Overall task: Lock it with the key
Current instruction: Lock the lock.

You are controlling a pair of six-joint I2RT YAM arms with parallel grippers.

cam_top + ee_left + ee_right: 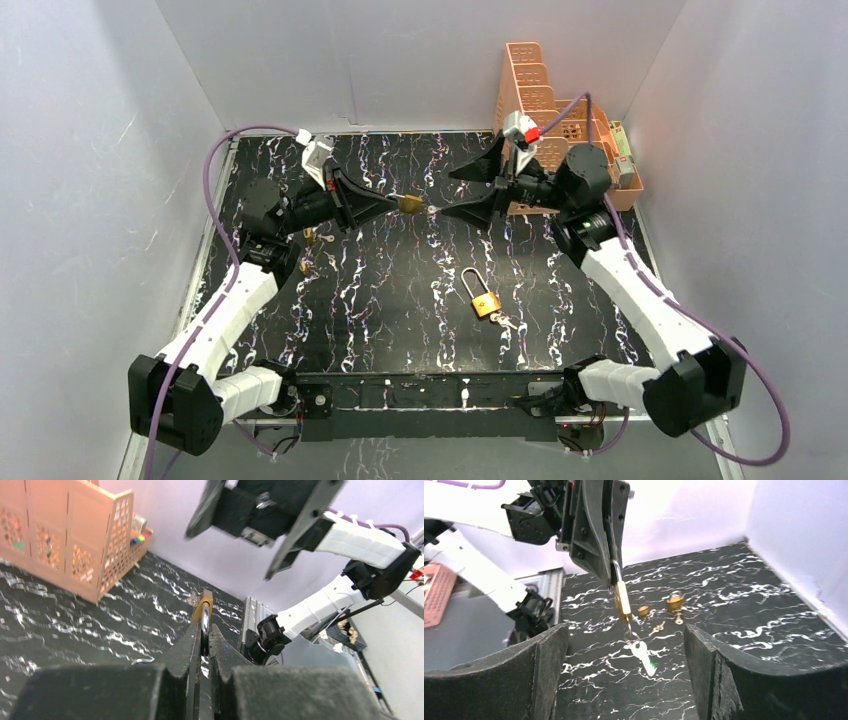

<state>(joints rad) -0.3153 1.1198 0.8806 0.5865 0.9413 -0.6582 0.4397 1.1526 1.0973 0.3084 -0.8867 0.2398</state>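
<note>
My left gripper [393, 205] is shut on a brass padlock [410, 205] and holds it in the air over the middle of the marbled table [400, 290]. In the left wrist view its fingers [192, 645] pinch the silver shackle, and the brass body [203, 611] sticks out past them. In the right wrist view the padlock [622, 600] hangs with a key [628, 625] in its bottom; a ring and a white, green-tipped key [644, 657] dangle from it. My right gripper [448, 194] is open, its fingers [544, 670] either side of the dangling key without touching it.
A second brass padlock [483, 298] with a key [505, 322] lies on the table nearer the bases. Two small padlocks [310, 237] and a loose key lie by the left arm. An orange basket [545, 110] stands at the back right.
</note>
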